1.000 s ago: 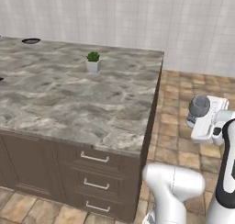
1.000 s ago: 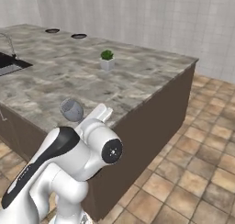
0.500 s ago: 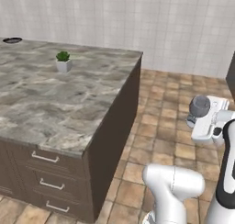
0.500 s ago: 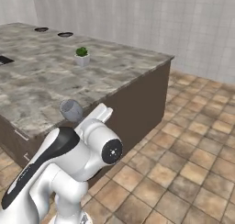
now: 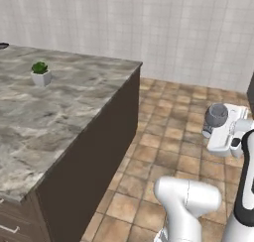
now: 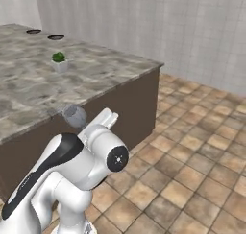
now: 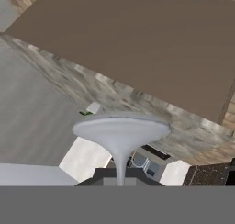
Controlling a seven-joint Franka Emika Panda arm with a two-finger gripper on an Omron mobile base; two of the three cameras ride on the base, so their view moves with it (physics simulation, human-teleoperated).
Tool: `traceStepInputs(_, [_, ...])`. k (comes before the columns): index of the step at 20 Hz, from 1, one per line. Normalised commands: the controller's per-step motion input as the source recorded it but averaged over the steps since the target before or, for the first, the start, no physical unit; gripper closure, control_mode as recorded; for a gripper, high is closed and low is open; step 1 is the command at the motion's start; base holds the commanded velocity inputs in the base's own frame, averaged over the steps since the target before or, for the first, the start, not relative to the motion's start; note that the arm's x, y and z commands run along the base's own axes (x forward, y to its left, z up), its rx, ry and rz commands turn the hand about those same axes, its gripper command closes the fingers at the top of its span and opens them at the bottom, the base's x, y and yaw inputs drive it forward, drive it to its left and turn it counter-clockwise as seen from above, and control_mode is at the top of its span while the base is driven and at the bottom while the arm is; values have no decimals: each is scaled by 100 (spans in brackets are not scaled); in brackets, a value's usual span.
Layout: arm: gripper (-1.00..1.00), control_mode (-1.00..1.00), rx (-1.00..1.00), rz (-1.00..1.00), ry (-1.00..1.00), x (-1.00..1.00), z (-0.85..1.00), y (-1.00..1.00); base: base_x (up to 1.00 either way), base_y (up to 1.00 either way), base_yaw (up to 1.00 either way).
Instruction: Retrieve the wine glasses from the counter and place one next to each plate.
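beside the marble island (image 5: 74, 102) (potted plant (image 5: 40, 73) on it), fingers (image 7: 120, 178) pinch the wine glass (image 7: 121, 131) stem, bowl pointing straight out from the hand.

smoky glass goblet (image 7: 121, 129); veined marble island (image 5: 59, 112).

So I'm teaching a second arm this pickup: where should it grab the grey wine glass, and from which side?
By the thin stem, coming in square to it from the side. The claw holds the wine glass that way: the stem fits inside its grip, while the flared part above is far wider.
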Motion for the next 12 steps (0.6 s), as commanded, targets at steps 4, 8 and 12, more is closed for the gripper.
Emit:
traceStepInputs(4, [100, 100, 0, 0, 0, 0, 0, 0, 57, -100, 23])
traceStepInputs(8, [100, 100, 0, 0, 0, 0, 0, 0, 47, -100, 37])
traceStepInputs(12, [100, 100, 0, 0, 0, 0, 0, 0, 44, -99, 40])
